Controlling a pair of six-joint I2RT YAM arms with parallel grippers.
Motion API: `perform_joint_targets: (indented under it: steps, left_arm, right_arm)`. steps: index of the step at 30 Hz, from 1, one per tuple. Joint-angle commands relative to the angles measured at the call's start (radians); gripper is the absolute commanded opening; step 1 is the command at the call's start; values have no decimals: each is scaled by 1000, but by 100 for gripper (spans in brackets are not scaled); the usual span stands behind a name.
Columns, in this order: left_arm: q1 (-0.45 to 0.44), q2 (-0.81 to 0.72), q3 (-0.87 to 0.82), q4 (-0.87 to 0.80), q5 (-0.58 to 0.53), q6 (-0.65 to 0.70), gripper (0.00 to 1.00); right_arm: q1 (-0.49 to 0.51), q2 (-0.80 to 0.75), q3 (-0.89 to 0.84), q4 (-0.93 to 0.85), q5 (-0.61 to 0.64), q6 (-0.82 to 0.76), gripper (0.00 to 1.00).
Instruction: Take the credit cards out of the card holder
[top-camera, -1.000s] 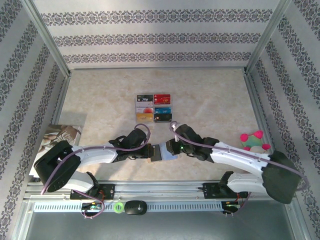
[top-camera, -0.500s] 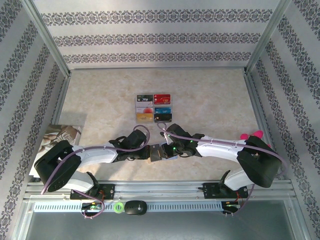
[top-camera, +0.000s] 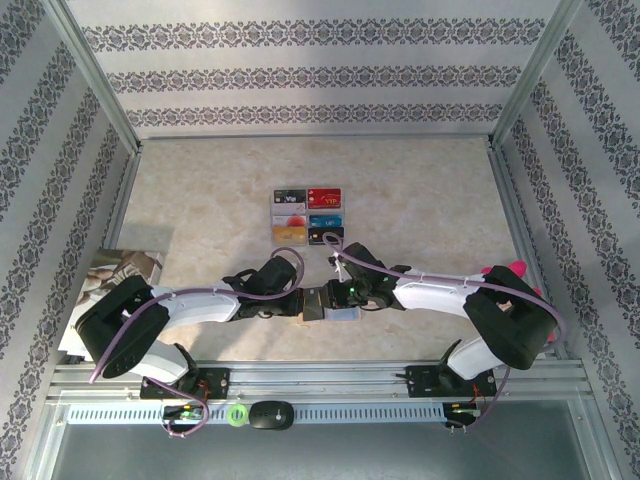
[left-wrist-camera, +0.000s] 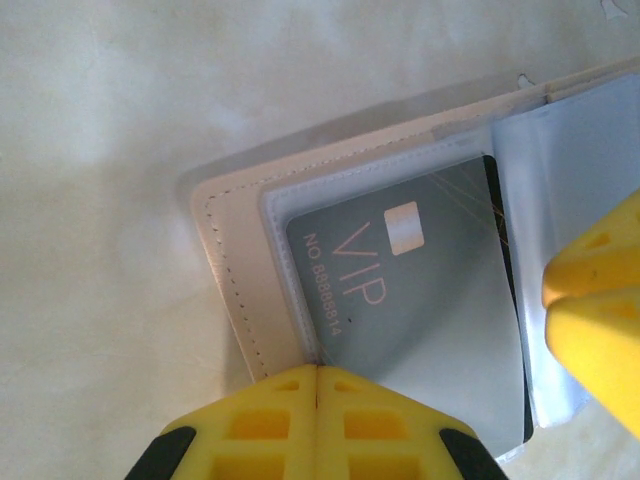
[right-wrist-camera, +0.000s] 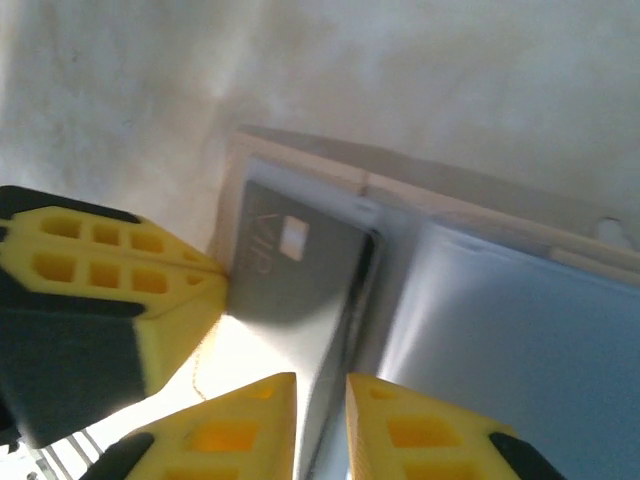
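Top external view, from the left: one booklet (top-camera: 122, 272) lies at the table's (top-camera: 420, 200) left edge. The left arm reaches low and rightward from its base, and the left gripper (top-camera: 298, 303) is at the left end of the one holder (top-camera: 322, 306). The holder lies open on the table near the front, between the two grippers. Behind it, well apart, six cards (top-camera: 307, 216) lie in a grid two wide and three deep. The right gripper (top-camera: 338, 297) faces the left one from the holder's other side, and its arm stretches low and leftward from its base. One pink toy (top-camera: 515, 268) sits at the far right. In the left wrist view, the holder's clear sleeve contains one grey card (left-wrist-camera: 410, 310) marked VIP. The left gripper's fingers (left-wrist-camera: 250, 430) are pressed together at the holder's near edge; I cannot tell whether the cover is pinched between them. In the right wrist view, the right gripper's fingers (right-wrist-camera: 420, 430) stand a narrow slit apart, and the sleeve's edge beside the card runs into that slit.
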Motion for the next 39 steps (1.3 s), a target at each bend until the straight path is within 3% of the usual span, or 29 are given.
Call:
perform_joint_targets:
  steps: [1, 17, 39]
  left_arm:
    - [10, 14, -27, -40, -4, 12, 0]
    - [10, 13, -33, -28, 3, 11, 0]
    - [10, 25, -35, -8, 15, 13, 0]
  right_arm:
    - [-19, -21, -27, 44, -36, 50, 17]
    - [-20, 25, -47, 104, -75, 86, 12]
    - [-9, 65, -46, 160, -114, 112, 16]
